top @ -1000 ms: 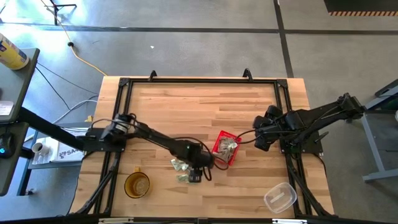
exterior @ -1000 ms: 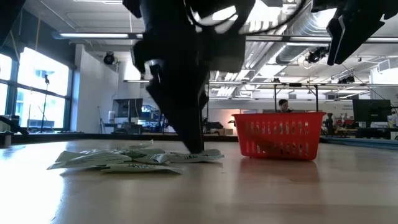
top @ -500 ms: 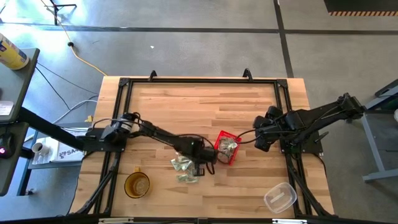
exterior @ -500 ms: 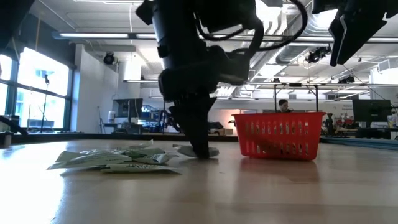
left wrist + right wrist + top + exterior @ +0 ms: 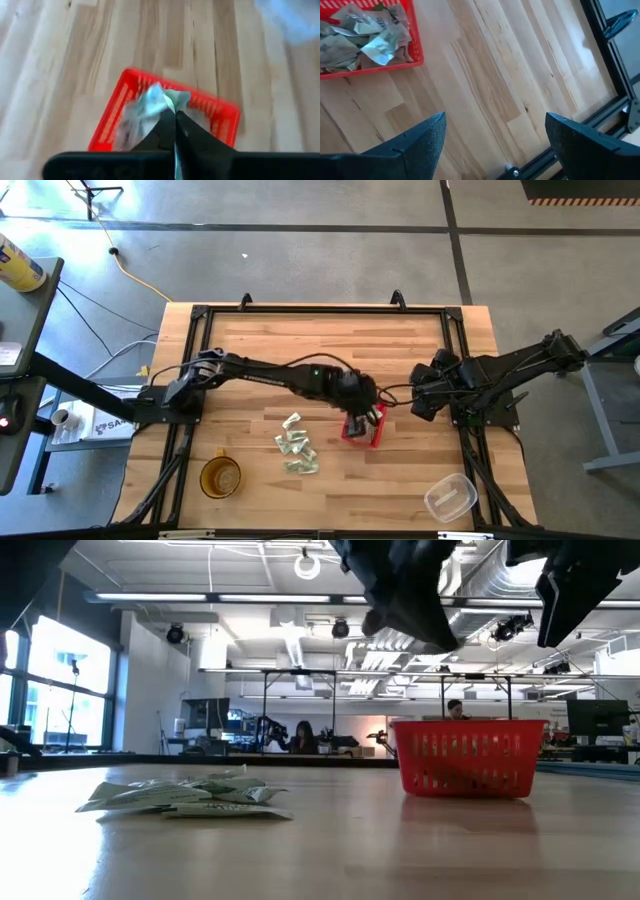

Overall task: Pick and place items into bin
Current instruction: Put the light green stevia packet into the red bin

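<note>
The red bin [image 5: 364,432] stands at the table's middle right and holds several pale green-and-white packets [image 5: 367,35]. More packets [image 5: 297,450] lie flat in a loose pile on the wood to its left, also seen in the low view [image 5: 185,797]. My left gripper [image 5: 175,116] hovers over the bin [image 5: 115,120], shut on one packet [image 5: 156,100]. My right gripper [image 5: 495,135] waits open above bare wood to the right of the bin [image 5: 415,60]. My left gripper pinches one packet at its near edge [image 5: 170,106] between the two fingertips. The fingers slant downward from above. The crumpled packet sticks out past the fingertips, lifted clear of the table and over the bin's opening.
An amber round cup [image 5: 220,477] stands near the front left, and a clear plastic container [image 5: 450,497] near the front right. A black frame [image 5: 320,310] runs along the table's edges. Bare wood lies across the far half.
My left gripper has shut on a packet at the pile's right end, risen and swung toward the table's right edge until it is over the bin. The packet has been lifted clear of the table. The bin has shifted slightly rightward.
</note>
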